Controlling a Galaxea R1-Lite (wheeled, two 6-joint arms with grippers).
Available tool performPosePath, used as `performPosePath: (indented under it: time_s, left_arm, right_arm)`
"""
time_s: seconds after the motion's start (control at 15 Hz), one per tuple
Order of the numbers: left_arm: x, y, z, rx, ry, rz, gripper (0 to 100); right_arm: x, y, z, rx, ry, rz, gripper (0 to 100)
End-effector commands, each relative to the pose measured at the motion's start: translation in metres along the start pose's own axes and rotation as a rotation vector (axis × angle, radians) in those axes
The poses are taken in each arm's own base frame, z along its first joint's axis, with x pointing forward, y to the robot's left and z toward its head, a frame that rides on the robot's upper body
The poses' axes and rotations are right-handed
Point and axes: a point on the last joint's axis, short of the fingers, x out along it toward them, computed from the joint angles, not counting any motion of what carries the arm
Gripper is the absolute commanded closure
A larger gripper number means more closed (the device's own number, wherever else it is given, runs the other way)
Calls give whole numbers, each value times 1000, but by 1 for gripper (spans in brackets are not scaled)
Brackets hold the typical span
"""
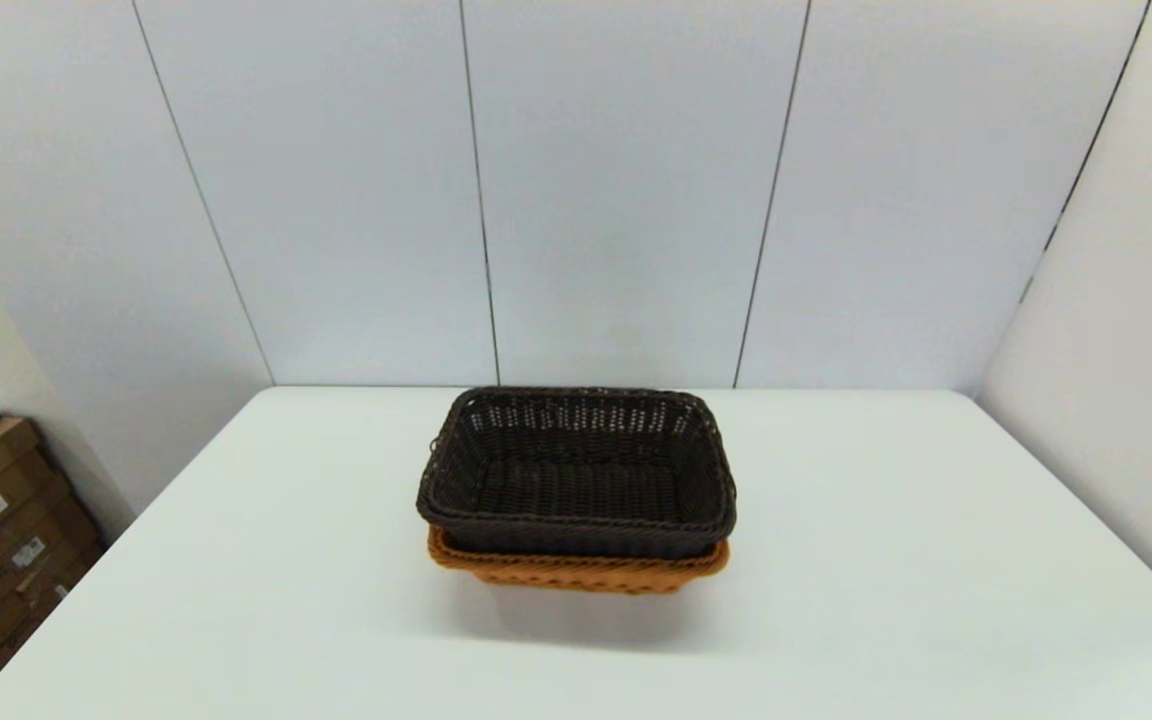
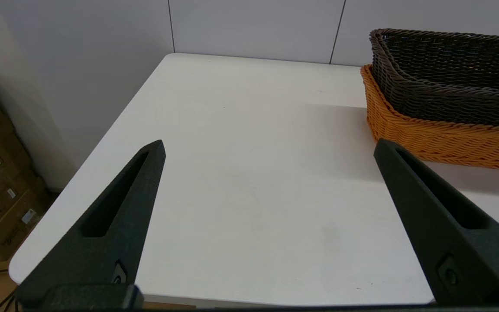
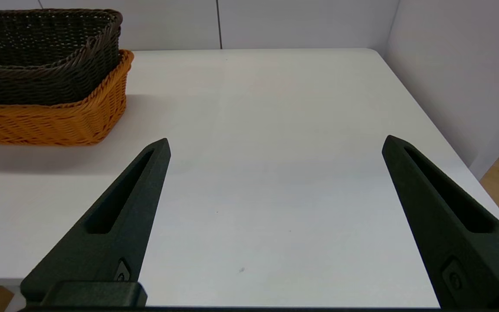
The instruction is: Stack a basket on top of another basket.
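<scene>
Plainly woven dark basket [image 1: 576, 475] atop orange-tan basket [image 1: 576, 572]

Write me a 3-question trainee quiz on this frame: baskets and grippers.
1. True or false: the dark basket sits nested in the orange basket.
2. Multiple choice: the left gripper is A) shut on a basket, B) open above bare table, C) touching the orange rim.
3. Short answer: is the right gripper holding anything?

Key
1. True; only the orange rim and lower wall show beneath it.
2. B; its fingers are spread, clear of both baskets.
3. No; it is open over the table, off to the baskets' side.
</scene>
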Motion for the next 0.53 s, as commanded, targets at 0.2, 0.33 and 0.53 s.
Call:
performPosePath:
  time_s: [0.2,0.33,0.53]
  left_arm:
    - [0,0,0,-1,0,0,0]
    - [0,0,0,-1,0,0,0]
    - [0,0,0,-1,0,0,0]
  right_arm:
    - [0,0,0,2,1,-2,0]
    - [0,0,0,-2,1,-1,0]
    - [0,0,0,-2,3,-1,0]
